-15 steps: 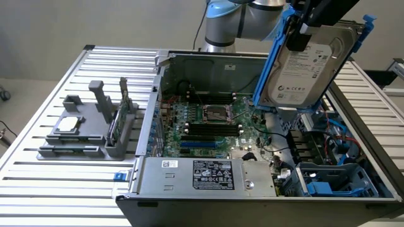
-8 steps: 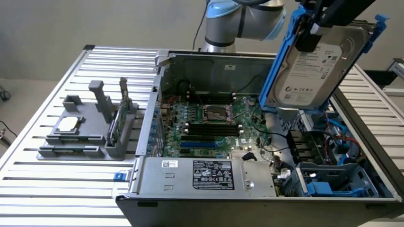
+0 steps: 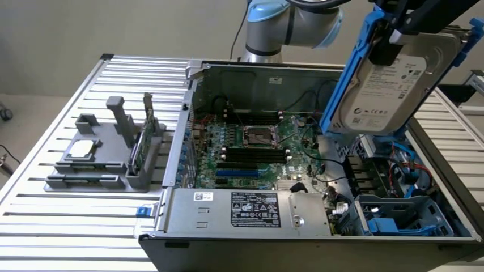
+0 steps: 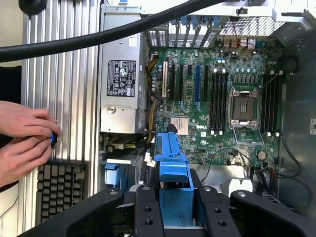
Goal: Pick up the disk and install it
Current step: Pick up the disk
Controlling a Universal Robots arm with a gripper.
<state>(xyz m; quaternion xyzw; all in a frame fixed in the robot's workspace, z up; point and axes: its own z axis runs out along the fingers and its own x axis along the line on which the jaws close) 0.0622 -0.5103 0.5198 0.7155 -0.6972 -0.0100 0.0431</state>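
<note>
The disk [image 3: 393, 85], a silver-grey drive with a white label in a blue carrier, hangs upright above the exterior view's right part of the open computer case [image 3: 178, 170]. My gripper [image 3: 395, 39] is shut on its upper end. In the wrist view, the blue carrier [image 4: 175, 168] sticks out between my black fingers [image 4: 148, 210], and my gripper [image 4: 177, 212] is clamped on it on both sides. The motherboard [image 4: 222, 98] lies well below it. The disk touches nothing in the case.
A blue drive cage [image 3: 400, 218] sits in the case's near corner at the exterior view's right, beside the power supply [image 3: 250, 209]. A grey fixture [image 3: 98, 164] on the slatted table holds a small silver chip [image 3: 79, 148] and a green card [image 3: 144, 141]. A person's hands [image 4: 24, 138] rest by a keyboard [image 4: 59, 187].
</note>
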